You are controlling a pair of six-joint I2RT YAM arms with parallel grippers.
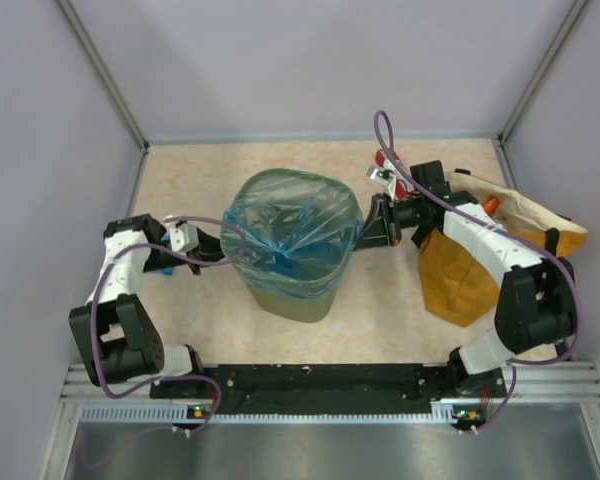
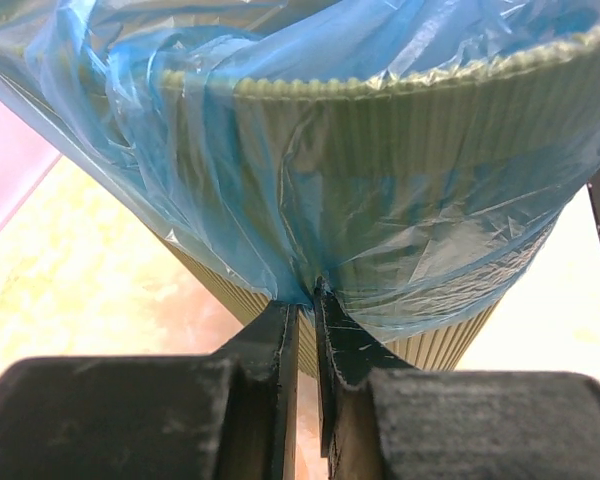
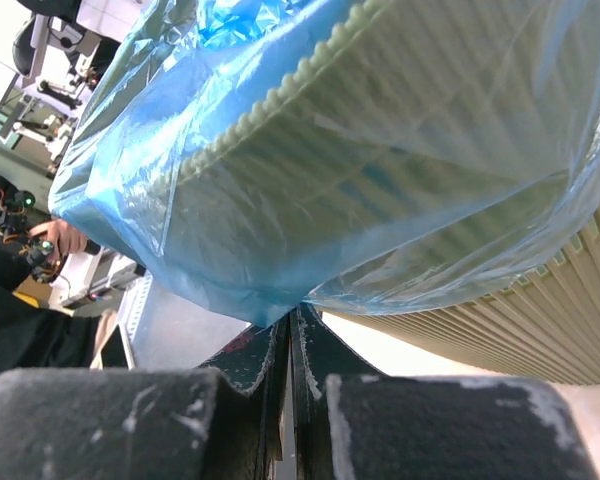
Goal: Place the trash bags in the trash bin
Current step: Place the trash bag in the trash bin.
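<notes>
A big crinkly light-blue trash bag (image 1: 290,225) is draped over the rim of the olive-green trash bin (image 1: 298,300), which stands mid-table. My left gripper (image 1: 223,250) is at the bin's left side, shut on the bag's hanging edge. In the left wrist view its tips (image 2: 305,298) pinch the film of the trash bag (image 2: 280,150) in front of the bin's ribbed wall (image 2: 442,345). My right gripper (image 1: 359,234) is at the bin's right side. In the right wrist view its tips (image 3: 293,316) are shut on the lower fold of the bag (image 3: 230,200) beside the bin (image 3: 540,320).
A mustard-orange sack (image 1: 458,275) lies on the table under my right arm, close to the right wall. A small red object (image 1: 380,160) sits behind the right gripper. Grey walls enclose the table on three sides.
</notes>
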